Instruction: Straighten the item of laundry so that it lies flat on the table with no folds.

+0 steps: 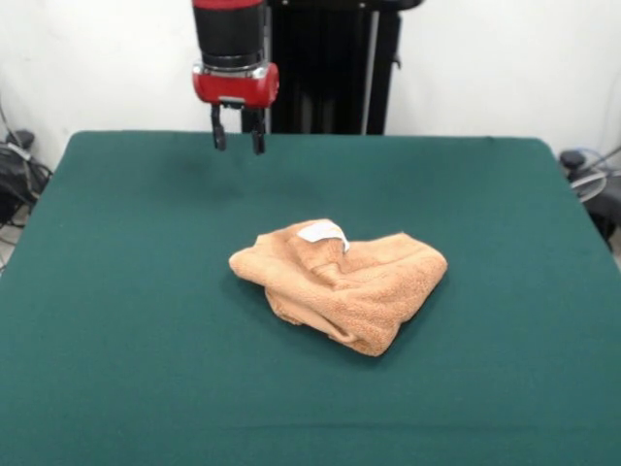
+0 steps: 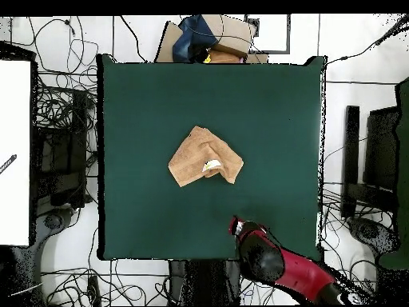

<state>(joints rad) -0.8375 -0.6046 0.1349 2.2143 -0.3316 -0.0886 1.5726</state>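
The light orange-brown terry towel (image 1: 340,282) lies crumpled and folded over itself near the middle of the dark green table (image 1: 126,320). Its small white tag (image 1: 322,231) shows on top at the far side. In the overhead view the towel (image 2: 204,156) forms a bunched, roughly triangular heap. My gripper (image 1: 239,136) hangs low over the table's far edge, to the left of the towel and well apart from it. Its two dark fingers (image 1: 219,133) point down with a gap between them and hold nothing. In the overhead view the gripper (image 2: 234,226) is near the table's bottom edge.
Cables and equipment lie on the floor around the table (image 2: 56,120). Something dark blue and a cardboard box (image 2: 209,38) show beyond the table's top edge in the overhead view. The black pedestal (image 1: 330,68) stands behind the table.
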